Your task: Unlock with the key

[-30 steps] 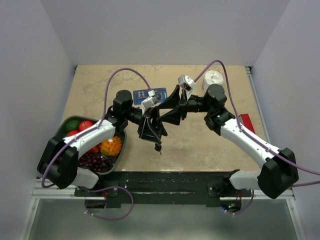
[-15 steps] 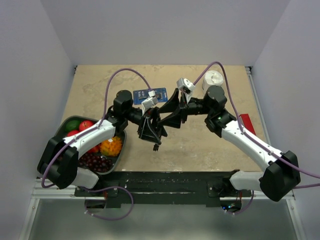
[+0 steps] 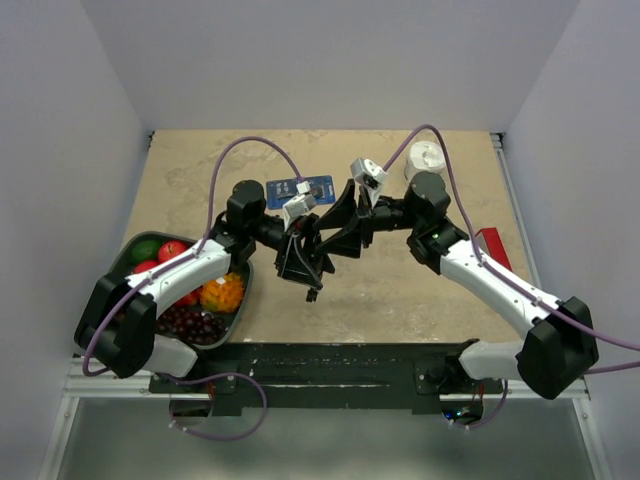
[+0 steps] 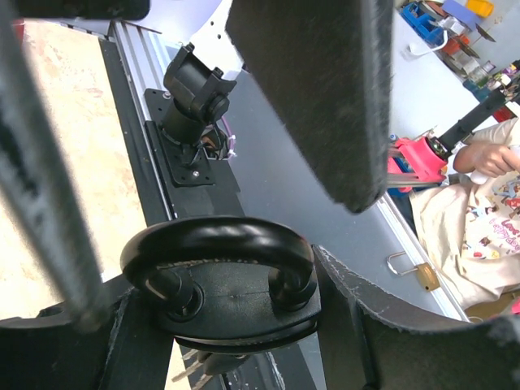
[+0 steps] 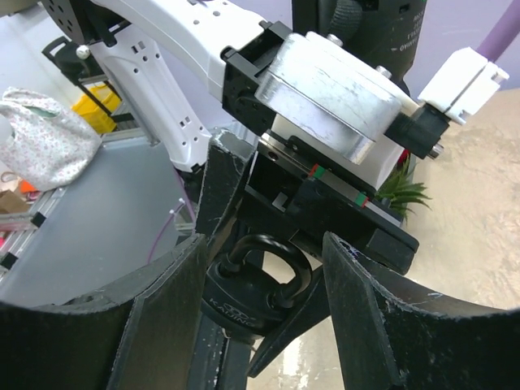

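My left gripper [image 3: 300, 258] is shut on the body of a black padlock [image 4: 231, 292], held above the table with its shackle [image 4: 215, 242] closed. The key bunch [image 3: 313, 292] hangs under the lock; its silver blades show in the left wrist view [image 4: 199, 367]. My right gripper [image 3: 338, 228] is open, with its fingers [image 5: 162, 325] on either side of the padlock [image 5: 252, 302] and not touching it. In the top view the padlock is hidden between the fingers.
A dark tray [image 3: 128, 252] of fruit sits at the left. A blue card [image 3: 300, 188] lies behind the grippers, a white roll [image 3: 425, 157] at the back right, and a red object [image 3: 493, 245] at the right edge. A small brass padlock [image 4: 422, 275] lies off the table.
My right gripper has closed a little around the padlock. The hanging keys have swung slightly left. The left arm holds still.
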`<action>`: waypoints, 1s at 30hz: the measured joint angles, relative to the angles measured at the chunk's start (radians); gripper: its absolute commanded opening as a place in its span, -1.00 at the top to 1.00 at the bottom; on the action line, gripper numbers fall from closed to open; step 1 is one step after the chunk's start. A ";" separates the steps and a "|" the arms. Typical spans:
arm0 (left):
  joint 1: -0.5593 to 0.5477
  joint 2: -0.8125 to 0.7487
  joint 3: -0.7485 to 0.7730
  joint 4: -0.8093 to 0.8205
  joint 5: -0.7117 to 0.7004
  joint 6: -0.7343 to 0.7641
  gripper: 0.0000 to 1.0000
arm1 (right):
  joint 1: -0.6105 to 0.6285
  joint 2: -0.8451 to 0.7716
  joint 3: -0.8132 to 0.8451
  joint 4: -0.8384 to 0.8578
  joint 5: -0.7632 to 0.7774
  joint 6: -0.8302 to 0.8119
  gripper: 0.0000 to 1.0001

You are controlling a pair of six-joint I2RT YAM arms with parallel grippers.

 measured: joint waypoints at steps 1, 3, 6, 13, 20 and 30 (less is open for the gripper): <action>0.000 0.000 0.000 0.000 0.000 0.001 1.00 | 0.000 0.007 0.000 0.004 -0.002 0.005 -0.23; 0.000 -0.001 0.000 -0.002 0.000 0.002 1.00 | 0.000 0.019 0.000 0.015 -0.006 0.012 -0.22; 0.000 -0.003 0.000 -0.003 0.000 0.003 1.00 | 0.000 0.040 0.000 0.029 -0.021 0.023 -0.20; 0.000 -0.004 0.000 -0.004 -0.001 0.010 1.00 | 0.001 0.048 0.000 0.040 -0.036 0.035 -0.10; 0.000 -0.005 0.000 -0.007 0.001 0.018 1.00 | 0.001 0.048 -0.013 0.046 -0.048 0.045 0.23; 0.000 -0.011 0.000 -0.028 0.016 0.029 1.00 | -0.002 0.045 -0.021 0.050 -0.014 0.046 0.74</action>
